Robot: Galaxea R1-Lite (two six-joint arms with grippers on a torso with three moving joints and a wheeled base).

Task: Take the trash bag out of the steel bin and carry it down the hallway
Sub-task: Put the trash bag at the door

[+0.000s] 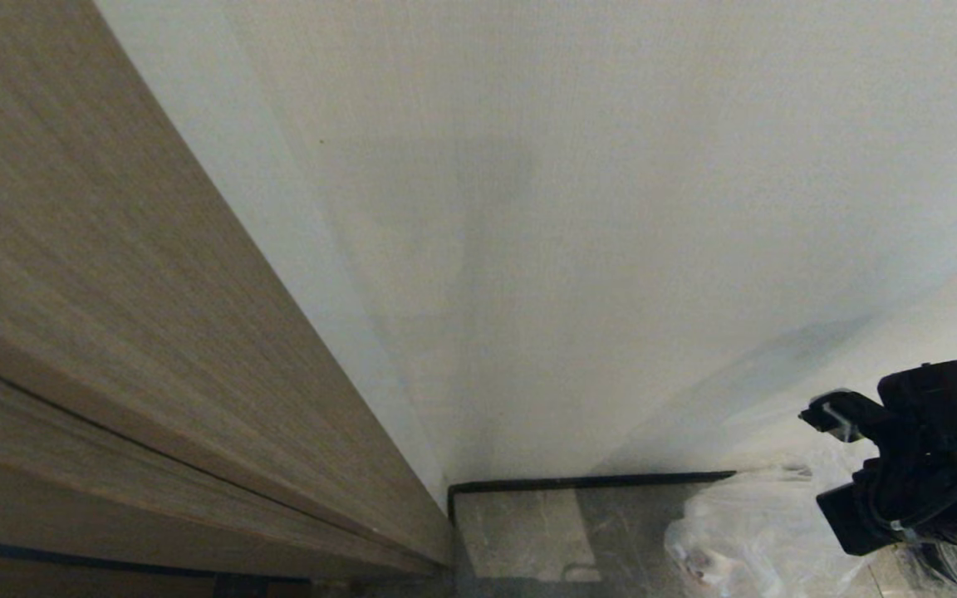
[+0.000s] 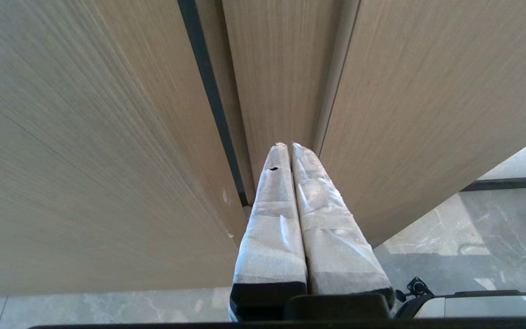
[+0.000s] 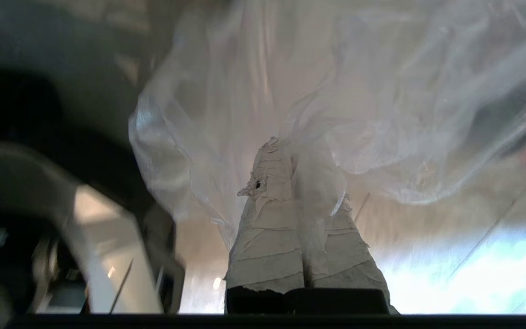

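While the trash bag (image 3: pixel 263 105) is clamped between the right fingers (image 3: pixel 267 228), carrying is judged underway; a steady drive is needed. Left fingers (image 2: pixel 331 228) are pressed together, empty.

Wood-grain panel (image 1: pixel 113 332) on the left, white wall (image 1: pixel 611 208), black baseboard (image 1: pixel 595 481) along its foot

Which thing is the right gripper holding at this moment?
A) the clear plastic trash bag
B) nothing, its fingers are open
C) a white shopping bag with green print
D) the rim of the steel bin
A: in the right wrist view the right gripper has its taped fingers closed together on the thin clear trash bag, which spreads out from the fingertips.
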